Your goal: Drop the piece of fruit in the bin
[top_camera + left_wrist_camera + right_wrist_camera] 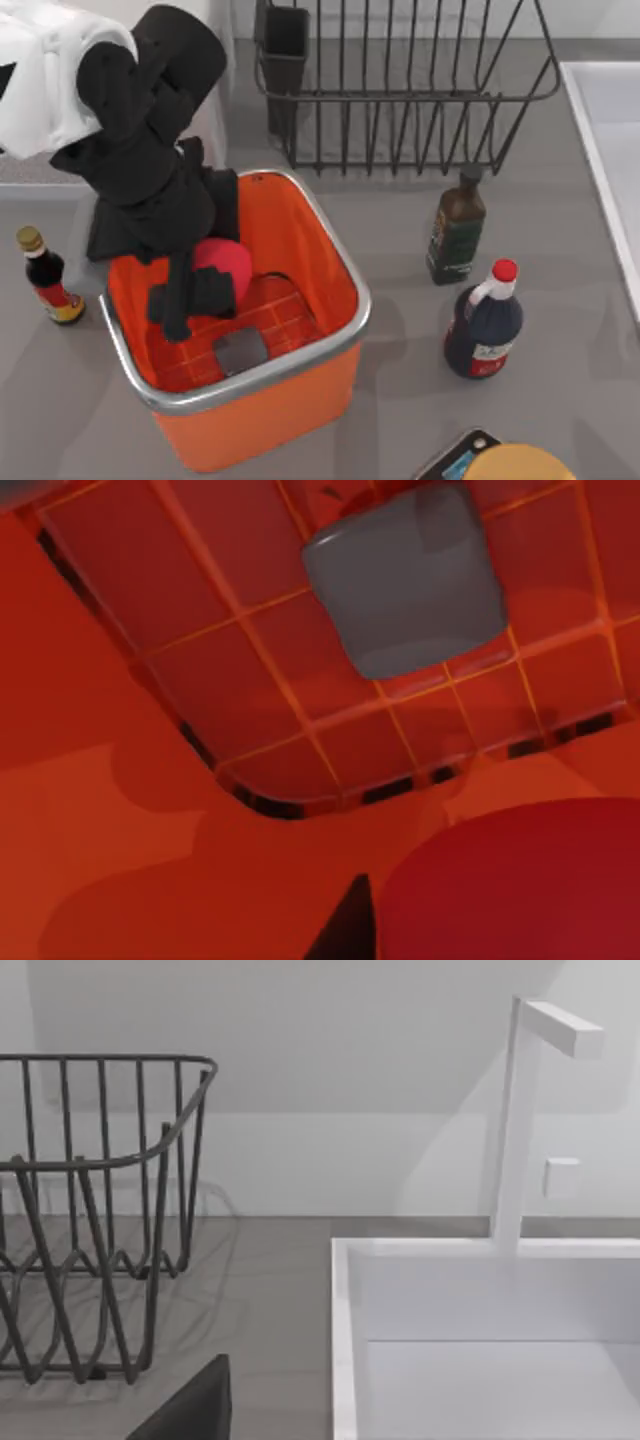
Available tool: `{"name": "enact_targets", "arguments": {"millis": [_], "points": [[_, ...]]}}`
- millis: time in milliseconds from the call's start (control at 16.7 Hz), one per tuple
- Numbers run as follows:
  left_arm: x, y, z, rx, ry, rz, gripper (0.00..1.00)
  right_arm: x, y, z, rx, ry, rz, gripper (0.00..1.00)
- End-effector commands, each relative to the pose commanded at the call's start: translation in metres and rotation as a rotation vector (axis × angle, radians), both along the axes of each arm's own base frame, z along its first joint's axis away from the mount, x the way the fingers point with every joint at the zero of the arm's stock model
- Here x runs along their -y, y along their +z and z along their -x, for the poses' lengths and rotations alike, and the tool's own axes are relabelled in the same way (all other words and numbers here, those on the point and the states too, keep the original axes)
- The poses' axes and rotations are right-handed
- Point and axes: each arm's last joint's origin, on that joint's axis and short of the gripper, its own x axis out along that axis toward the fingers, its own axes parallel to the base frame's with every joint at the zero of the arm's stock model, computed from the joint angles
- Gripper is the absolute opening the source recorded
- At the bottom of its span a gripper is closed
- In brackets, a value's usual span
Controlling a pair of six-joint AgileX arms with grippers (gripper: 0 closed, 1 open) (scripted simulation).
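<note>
Even, soft, bright light fills all three views, with no glare or blur. The black wire rack (400,90) throws faint shadows on the grey table (560,300). Inside the orange square bin (330,260), a darker shadow covers the wall.

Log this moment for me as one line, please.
left gripper: over bin, shut on piece of fruit | fruit: above bin floor, not released | right arm: parked | phase: pre-drop
</note>
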Motion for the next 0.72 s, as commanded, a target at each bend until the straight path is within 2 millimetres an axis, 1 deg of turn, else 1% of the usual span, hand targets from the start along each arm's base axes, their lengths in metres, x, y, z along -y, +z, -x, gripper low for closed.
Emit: {"name": "enact_targets", "arguments": {"millis": [360,420,720], "points": [[0.0000,0.0000,0.0000,0.000,0.000,0.000,0.98,0.0000,0.0000,0.0000,0.000,0.000,0.000,1.00],[0.0000,0.0000,0.0000,0.000,0.000,0.000,1.00,0.0000,0.0000,0.0000,0.000,0.000,0.000,1.00],[0.0000,0.0000,0.0000,0.000,0.000,0.000,1.00,0.0000,0.0000,0.0000,0.000,0.000,0.000,1.00]]}}
